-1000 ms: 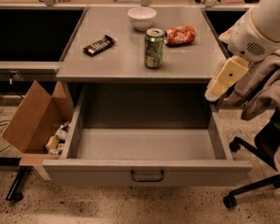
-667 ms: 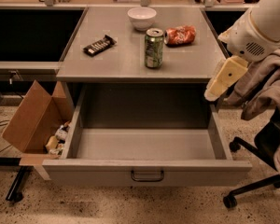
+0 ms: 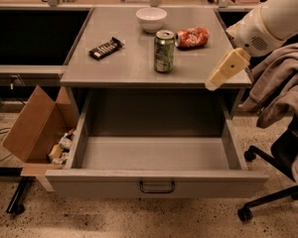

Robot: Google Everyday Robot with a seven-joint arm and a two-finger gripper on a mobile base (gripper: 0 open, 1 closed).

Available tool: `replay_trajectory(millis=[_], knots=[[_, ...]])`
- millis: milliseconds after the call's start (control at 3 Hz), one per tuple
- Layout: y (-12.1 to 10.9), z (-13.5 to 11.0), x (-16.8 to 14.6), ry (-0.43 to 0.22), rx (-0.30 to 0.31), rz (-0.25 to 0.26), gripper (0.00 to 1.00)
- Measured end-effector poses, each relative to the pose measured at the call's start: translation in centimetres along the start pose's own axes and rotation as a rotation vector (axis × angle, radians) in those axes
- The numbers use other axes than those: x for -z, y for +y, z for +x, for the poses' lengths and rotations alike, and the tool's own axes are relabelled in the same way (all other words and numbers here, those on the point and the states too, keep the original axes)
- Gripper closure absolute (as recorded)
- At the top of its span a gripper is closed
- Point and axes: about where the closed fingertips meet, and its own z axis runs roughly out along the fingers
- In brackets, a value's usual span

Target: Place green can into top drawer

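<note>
1. On the worktop [image 3: 124, 71], the green can [image 3: 164, 51] is standing upright, just beside a crushed red can [image 3: 192, 37].
2. Tool [image 3: 214, 82] is hovering off the worktop's right edge, can't tell if it's spread or pressed together.
3. Top drawer [image 3: 114, 182] is sitting wide open below.

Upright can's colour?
The green can has green-and-white patterned sides, camera view; gripper at right edge of counter.
</note>
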Motion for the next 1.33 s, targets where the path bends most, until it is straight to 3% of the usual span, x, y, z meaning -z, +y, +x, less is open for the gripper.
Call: replay_trajectory(millis=[667, 1333], knots=[[-3.8, -2.6, -6.5, -0.207, -0.099, -0.062, 0.0], [-3.9, -2.7, -6.9, -0.218, -0.108, -0.064, 0.0]])
